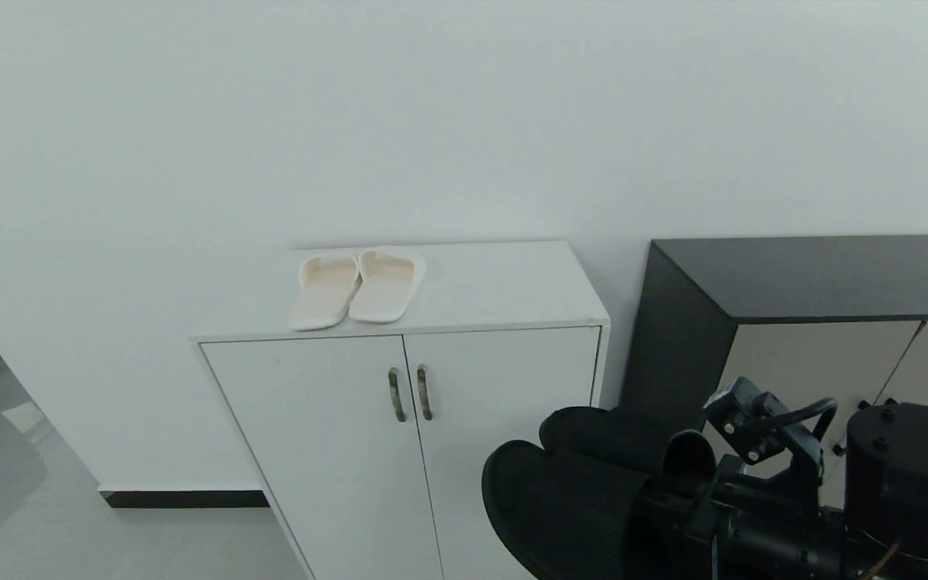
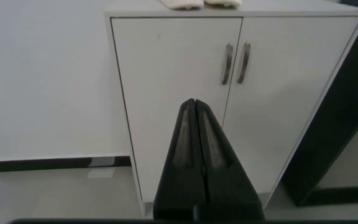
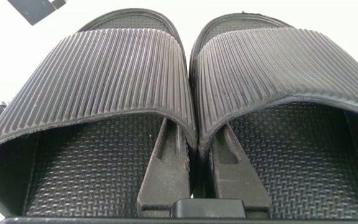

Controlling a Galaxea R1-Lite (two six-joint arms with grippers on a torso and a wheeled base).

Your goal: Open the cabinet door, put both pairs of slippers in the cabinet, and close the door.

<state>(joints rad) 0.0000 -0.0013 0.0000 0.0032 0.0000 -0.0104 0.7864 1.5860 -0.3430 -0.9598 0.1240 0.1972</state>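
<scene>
Right, nearest first: the right gripper (image 3: 194, 130) was pinching the black slippers (image 3: 123, 74) as a pair, one finger inside each shoe w/ the two inner side walls squeezed between them, toes pointing away from the wrist. From the head view that pair (image 1: 585, 491) hung low on the robot's right, in front of the cabinet's lower right corner and, as far as I could tell, not touching it. The left gripper (image 2: 195, 109) carried nothing, its fingers pressed flat together, aimed roughly at the lower middle of the cabinet (image 2: 166, 93) but apart from it. Further out, both doors (image 1: 319, 443) were shut, the two handles (image 1: 397, 395) standing upright side by side at the centre seam (no gap visible btw. the doors). On the cabinet top, toward its left end, lay the cream slippers (image 1: 355, 286), side by side and touching, strap ends toward the wall (image 1: 464, 121). A dark sideboard (image 1: 794, 274) stood just beside the cabinet on the right. Judging by that, the task was at its first step: door not yet opened, one pair in hand, the other waiting on top. Next move prob. fell to the left arm: spread the fingers, close on or hook a handle, then swing the door wide enough for the right arm to pass. Risk, imo: the held pair sat near the right door's swing path, so the left door looked the safer pick.
</scene>
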